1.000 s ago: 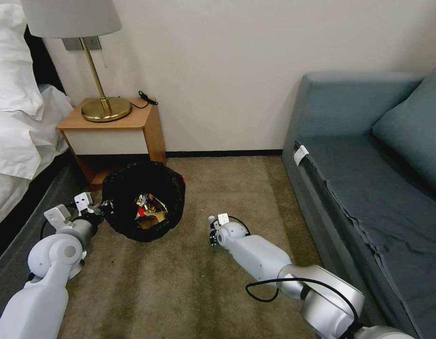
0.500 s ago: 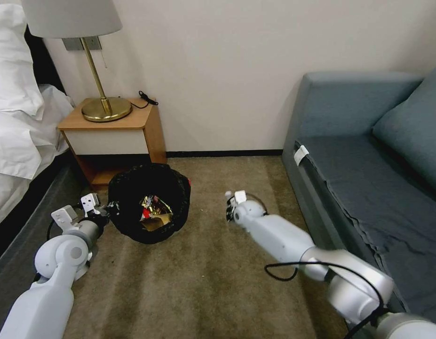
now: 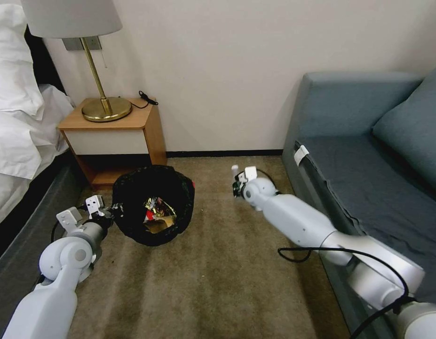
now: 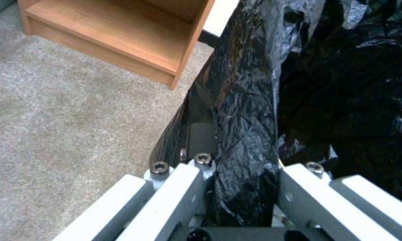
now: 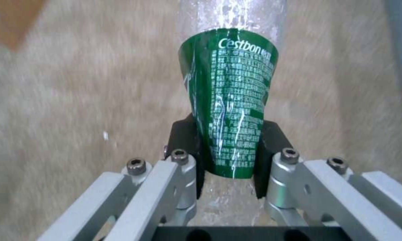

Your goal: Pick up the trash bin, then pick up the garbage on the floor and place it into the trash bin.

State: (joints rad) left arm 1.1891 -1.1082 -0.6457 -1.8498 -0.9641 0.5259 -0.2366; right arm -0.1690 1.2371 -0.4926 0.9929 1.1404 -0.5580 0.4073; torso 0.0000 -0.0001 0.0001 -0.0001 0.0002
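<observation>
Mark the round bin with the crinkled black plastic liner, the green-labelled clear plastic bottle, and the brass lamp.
trash bin (image 3: pixel 133 202), head view, liner's near-left rim.
green-labelled bottle (image 5: pixel 230 110), right wrist view, label's middle.
brass lamp (image 3: pixel 106 109), head view, round base.

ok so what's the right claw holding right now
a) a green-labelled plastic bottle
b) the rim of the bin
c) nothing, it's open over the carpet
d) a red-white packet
a: in the right wrist view the right claw is shut on the green-labelled bottle, while the left claw grips the trash bin by its black-bagged rim.
</observation>
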